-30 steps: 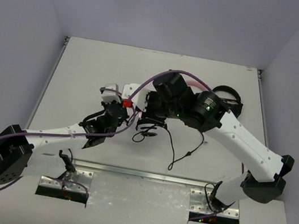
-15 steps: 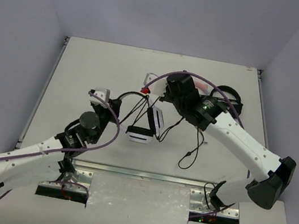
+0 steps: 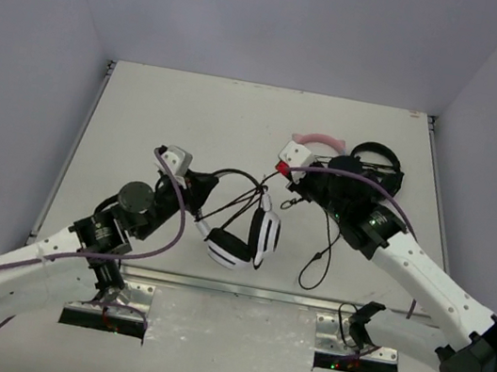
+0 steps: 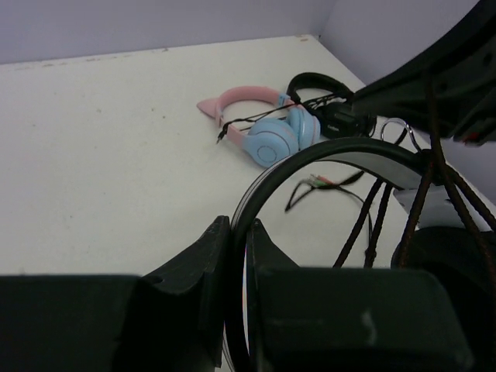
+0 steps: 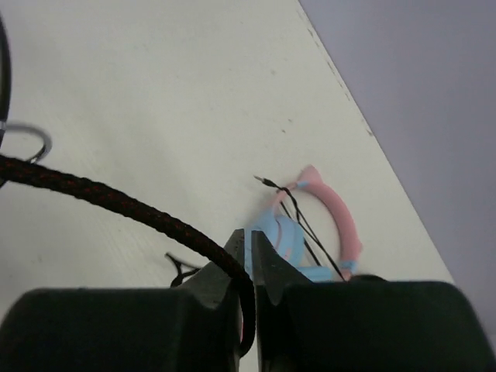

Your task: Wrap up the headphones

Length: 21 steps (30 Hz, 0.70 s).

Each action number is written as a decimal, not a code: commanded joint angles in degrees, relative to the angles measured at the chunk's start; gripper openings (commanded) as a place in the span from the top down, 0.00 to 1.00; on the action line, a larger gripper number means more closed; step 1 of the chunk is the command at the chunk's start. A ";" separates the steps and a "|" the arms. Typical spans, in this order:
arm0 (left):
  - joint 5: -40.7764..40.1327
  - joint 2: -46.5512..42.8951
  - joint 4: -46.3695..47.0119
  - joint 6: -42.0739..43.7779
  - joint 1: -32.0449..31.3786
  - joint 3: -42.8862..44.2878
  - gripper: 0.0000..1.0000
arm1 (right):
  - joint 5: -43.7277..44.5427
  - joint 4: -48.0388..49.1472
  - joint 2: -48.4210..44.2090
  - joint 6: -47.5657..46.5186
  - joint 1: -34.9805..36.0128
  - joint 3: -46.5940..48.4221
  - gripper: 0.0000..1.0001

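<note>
The white headphones [image 3: 250, 236] hang above the table's middle, black cushions facing inward. My left gripper [image 3: 202, 190] is shut on their thin black headband [image 4: 333, 151]; in the left wrist view the band runs between the two fingers [image 4: 218, 246]. My right gripper [image 3: 279, 193] sits just right of the headset, shut on the braided black cable [image 5: 116, 203]. One cable strand stretches from the headband toward the right gripper. The cable's loose end [image 3: 317, 260] loops on the table under the right arm.
Pink-and-blue cat-ear headphones [image 3: 318, 141] lie at the back right, with all-black headphones [image 3: 377, 160] beside them, both just behind the right wrist. Purple hoses arc over both arms. A metal rail [image 3: 231, 288] edges the table's near side.
The right gripper has drawn back to the right with the cable, uncovering the pink headphones. The left arm swung in and the headset shifted right and turned.
</note>
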 commanded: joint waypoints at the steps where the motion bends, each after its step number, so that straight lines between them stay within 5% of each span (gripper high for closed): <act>1: -0.42 -3.50 0.81 -4.46 -0.12 9.80 1.00 | -8.41 14.34 -2.26 11.07 0.06 -5.27 0.87; 4: -0.68 -4.03 -4.82 -5.16 -0.21 15.78 1.00 | -7.44 19.28 -1.21 14.95 -0.02 -6.87 0.84; 7: -0.50 -6.22 -7.74 -5.95 -0.21 19.74 1.00 | -10.60 22.08 1.60 19.77 -0.02 -6.43 0.60; 11: -2.09 -5.27 -9.50 -6.83 -0.21 27.90 1.00 | -18.13 29.03 5.64 27.95 -0.02 -9.05 0.43; 14: -3.84 -2.11 -11.08 -6.83 -0.12 35.98 1.00 | -22.02 34.56 9.94 33.24 -0.02 -11.25 0.42; 18: -13.74 1.33 -13.89 -7.36 -0.12 45.05 1.00 | -25.45 41.60 13.03 38.16 -0.02 -16.43 0.60; 21: -21.65 3.17 -14.33 -8.24 -0.12 49.88 1.00 | -26.77 47.40 13.82 40.79 -0.02 -21.18 0.60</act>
